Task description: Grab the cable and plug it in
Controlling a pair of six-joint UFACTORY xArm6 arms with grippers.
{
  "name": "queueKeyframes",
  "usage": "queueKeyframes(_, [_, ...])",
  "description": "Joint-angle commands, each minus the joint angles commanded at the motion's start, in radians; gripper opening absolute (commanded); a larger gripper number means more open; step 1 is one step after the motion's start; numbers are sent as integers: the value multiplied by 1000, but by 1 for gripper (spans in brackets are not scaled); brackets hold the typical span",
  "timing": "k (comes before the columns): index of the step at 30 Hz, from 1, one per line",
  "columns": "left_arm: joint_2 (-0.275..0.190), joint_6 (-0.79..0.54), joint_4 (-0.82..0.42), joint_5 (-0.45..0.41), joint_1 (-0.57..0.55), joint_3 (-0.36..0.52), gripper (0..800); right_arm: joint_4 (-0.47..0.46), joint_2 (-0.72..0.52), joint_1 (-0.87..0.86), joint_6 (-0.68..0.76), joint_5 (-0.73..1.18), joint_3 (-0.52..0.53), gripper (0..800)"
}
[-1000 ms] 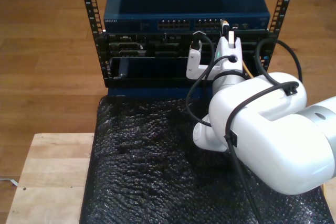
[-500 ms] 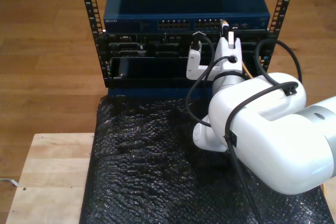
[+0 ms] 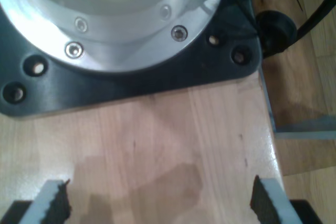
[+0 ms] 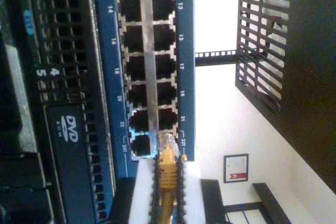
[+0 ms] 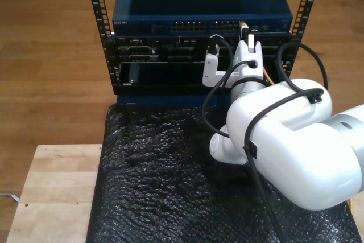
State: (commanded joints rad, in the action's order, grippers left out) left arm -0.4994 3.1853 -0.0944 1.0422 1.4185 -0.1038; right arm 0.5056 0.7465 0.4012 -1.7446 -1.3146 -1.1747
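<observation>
the exterior view is evenly lit and a little soft, with glints on the black bubble wrap (image 5: 170,186). the first wrist view is blurred, with glare on the metal flange (image 3: 105,19). the second wrist view is blown out white behind the switch (image 4: 107,51).

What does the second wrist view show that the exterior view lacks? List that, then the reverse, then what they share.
Second wrist view: printed port numbers, a DVD drive, and the clear plug at the end ports. Exterior view: the black padding, wooden table and white arm. Both: the blue switch, and my second claw shut on the yellow cable.
</observation>
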Motion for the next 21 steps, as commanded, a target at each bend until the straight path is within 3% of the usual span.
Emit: queueKeyframes(21, [0,0,0,2,0,0,800,-12,32,-2,0,29,-58,0])
